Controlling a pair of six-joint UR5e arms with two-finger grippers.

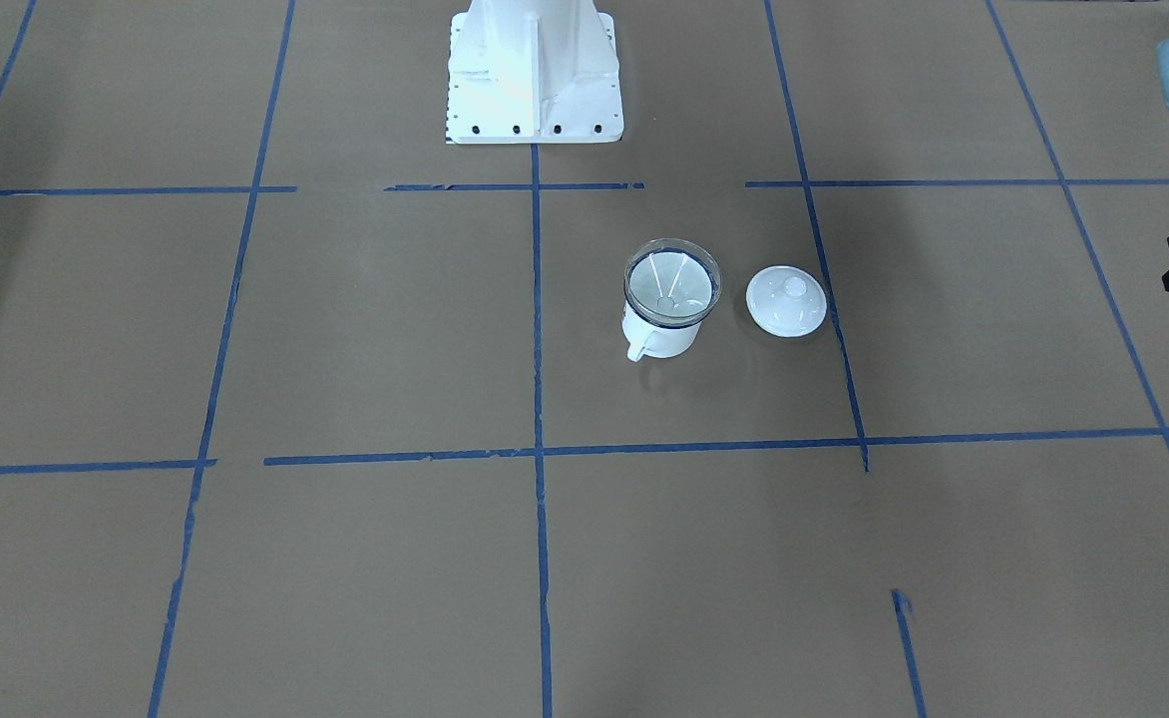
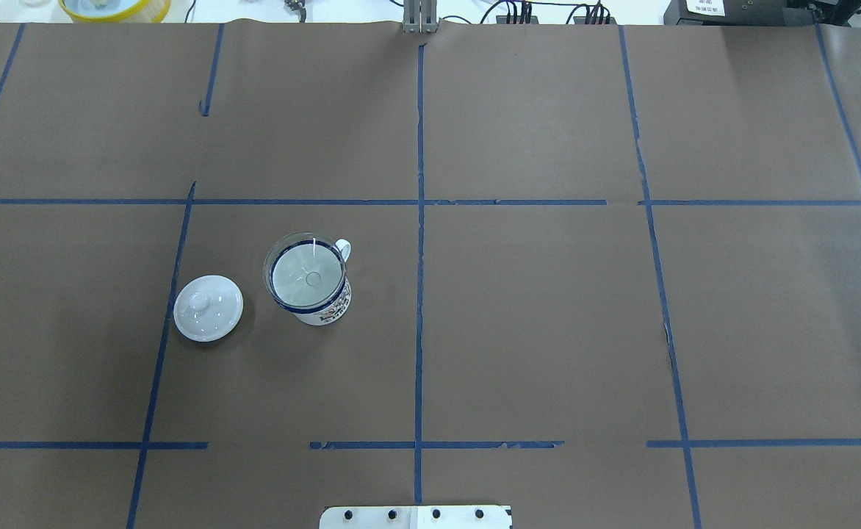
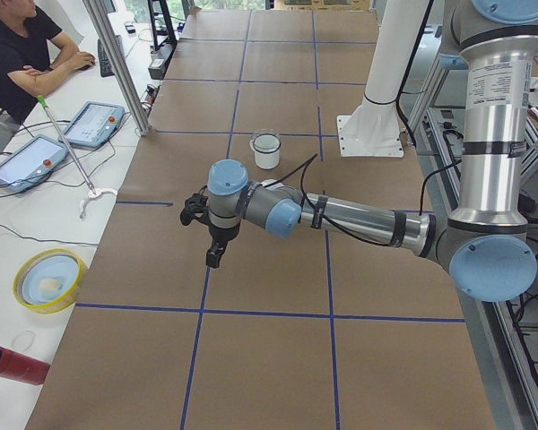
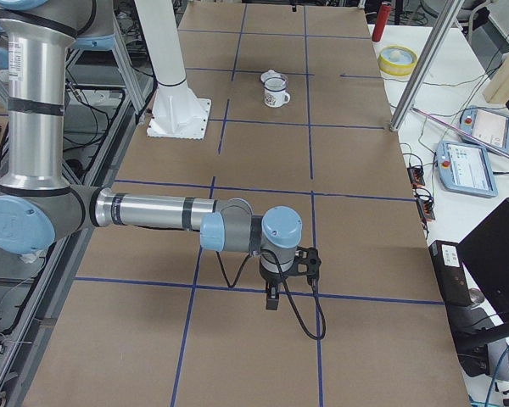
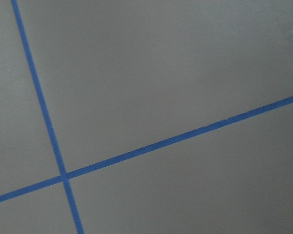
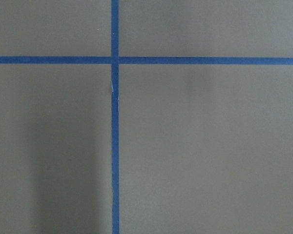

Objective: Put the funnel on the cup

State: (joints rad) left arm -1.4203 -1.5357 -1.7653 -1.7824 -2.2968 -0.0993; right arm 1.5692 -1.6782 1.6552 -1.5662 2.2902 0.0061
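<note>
Nearest us hang the left arm [image 3: 341,215] and right arm [image 4: 153,210], jaws wide apart, while the funnel [image 2: 307,275] sits in the cup [image 2: 324,310] on the tabletop [image 2: 548,330], where we fear a careless sweep could knock it off.

One funnel [image 2: 305,273], one cup [image 2: 325,311], one lid [image 2: 208,308], two arms [image 3: 350,217] [image 4: 153,210]

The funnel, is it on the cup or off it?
On. The clear funnel sits upright on the cup, its wide rim resting on the blue rim, spout pointing down inside. The white lid lies apart beside it.
</note>
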